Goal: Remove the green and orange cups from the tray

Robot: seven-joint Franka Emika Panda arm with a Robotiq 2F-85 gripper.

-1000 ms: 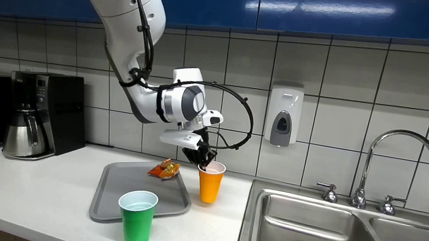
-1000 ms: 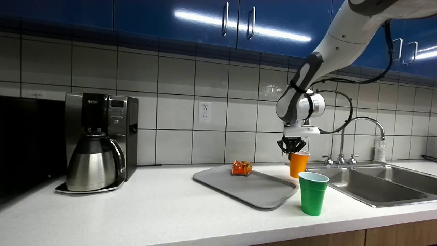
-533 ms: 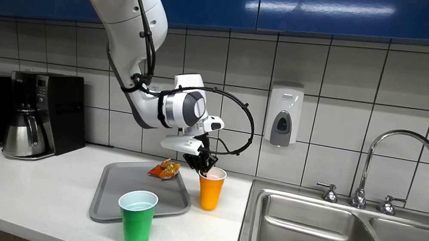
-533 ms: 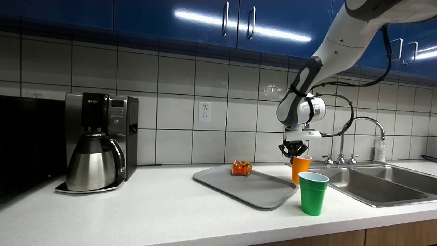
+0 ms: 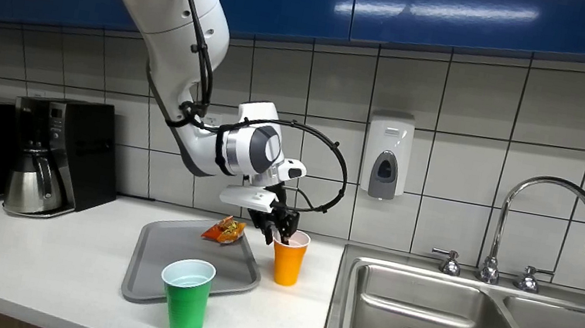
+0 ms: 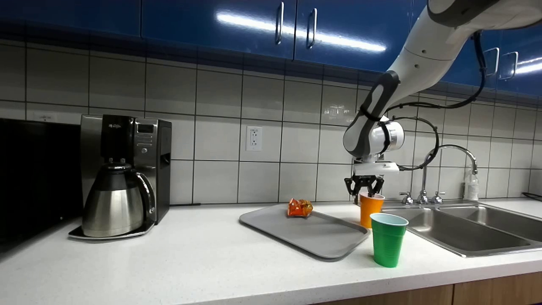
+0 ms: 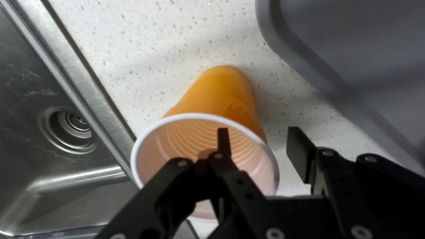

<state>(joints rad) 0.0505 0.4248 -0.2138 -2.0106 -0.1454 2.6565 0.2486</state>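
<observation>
The gripper (image 7: pixel 259 141), fingers spread, straddles the rim of the orange cup (image 7: pixel 199 137), lower middle of the wrist view, contact unclear. The cup stands mouth up, long axis vertical.

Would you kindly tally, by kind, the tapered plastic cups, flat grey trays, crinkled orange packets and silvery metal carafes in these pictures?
Cups: 2, tapered green plastic cup and tapered orange plastic cup
Trays: 1, flat grey rectangular tray
Packets: 1, shiny crinkled orange packet
Carafes: 1, silvery metal carafe
Total: 5

2 cups (image 6: pixel 388 241) stand beside the tray (image 6: pixel 313 235).
</observation>
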